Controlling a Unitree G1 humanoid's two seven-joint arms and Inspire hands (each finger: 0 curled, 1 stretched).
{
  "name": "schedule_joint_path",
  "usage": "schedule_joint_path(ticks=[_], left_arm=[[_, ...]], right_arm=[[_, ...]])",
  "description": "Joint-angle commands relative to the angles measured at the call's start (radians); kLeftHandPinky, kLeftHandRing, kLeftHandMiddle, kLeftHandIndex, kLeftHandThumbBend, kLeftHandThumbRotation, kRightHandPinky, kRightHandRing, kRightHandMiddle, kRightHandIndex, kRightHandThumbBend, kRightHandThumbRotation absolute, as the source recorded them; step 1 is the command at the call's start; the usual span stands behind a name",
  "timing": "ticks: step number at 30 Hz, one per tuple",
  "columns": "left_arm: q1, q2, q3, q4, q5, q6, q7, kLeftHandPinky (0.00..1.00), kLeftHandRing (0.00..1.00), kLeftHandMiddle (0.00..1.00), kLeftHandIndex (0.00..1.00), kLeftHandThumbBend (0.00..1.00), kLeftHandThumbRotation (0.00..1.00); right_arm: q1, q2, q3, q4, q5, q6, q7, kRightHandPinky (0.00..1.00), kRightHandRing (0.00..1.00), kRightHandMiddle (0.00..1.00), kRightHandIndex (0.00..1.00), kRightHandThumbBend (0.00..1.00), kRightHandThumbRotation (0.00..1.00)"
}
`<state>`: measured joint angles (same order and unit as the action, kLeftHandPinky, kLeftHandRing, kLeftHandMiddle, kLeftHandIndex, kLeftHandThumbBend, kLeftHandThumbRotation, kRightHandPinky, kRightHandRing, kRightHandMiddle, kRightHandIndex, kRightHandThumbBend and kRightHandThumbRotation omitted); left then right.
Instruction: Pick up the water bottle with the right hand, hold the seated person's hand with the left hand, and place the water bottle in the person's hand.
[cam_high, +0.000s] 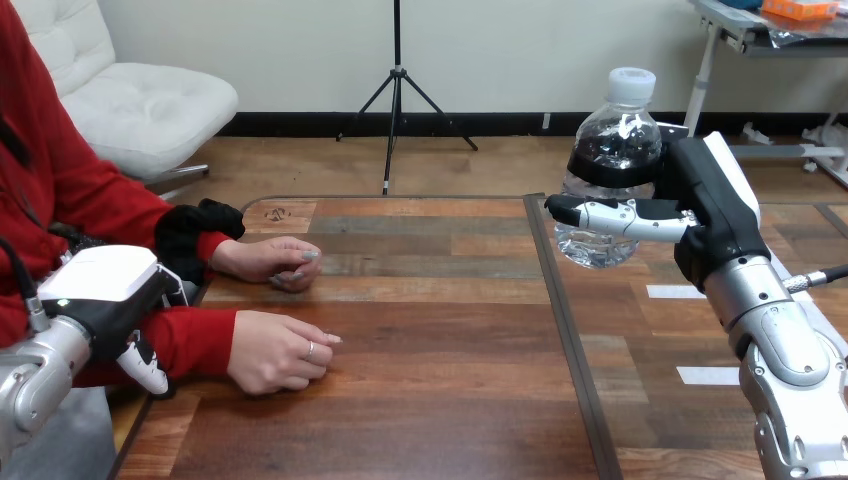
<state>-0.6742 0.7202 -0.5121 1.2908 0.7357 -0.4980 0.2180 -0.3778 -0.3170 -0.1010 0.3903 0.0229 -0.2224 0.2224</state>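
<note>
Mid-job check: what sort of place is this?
Probably a tabletop test station for handovers: a wooden table marked with white tape strips, the person's hands resting on it, and the right hand holding a water bottle.

Middle of the table's wide open, left side's crowded

The wooden table (440, 340) is bare from the person's 2 hands across to the right hand (705, 200), which grips the water bottle (615, 150) up off the surface. The person's nearer hand (280, 352) and farther hand (272, 262) rest at the left, with the left hand (100, 300) right by the nearer sleeve
</note>
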Motion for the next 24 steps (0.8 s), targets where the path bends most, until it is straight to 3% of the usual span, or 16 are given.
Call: schedule_joint_path(ticks=[1,11,24], left_arm=[[-0.015,-0.059,0.026,-0.007,-0.034,0.002,0.007,0.51,0.54,0.57,0.58,0.85,0.00],[-0.001,-0.065,0.027,0.004,-0.036,-0.029,0.064,0.48,0.51,0.54,0.56,0.85,0.00],[0.012,-0.071,0.034,0.017,-0.041,-0.039,0.078,0.45,0.49,0.54,0.55,0.85,0.08]], right_arm=[[-0.038,-0.016,-0.022,-0.056,0.015,-0.035,0.000,0.27,0.34,0.44,0.45,0.83,0.00],[-0.043,-0.012,-0.021,-0.048,0.019,-0.029,0.003,0.28,0.35,0.45,0.45,0.82,0.00],[-0.047,-0.004,-0.020,-0.042,0.025,-0.025,0.004,0.28,0.35,0.46,0.45,0.82,0.00]])
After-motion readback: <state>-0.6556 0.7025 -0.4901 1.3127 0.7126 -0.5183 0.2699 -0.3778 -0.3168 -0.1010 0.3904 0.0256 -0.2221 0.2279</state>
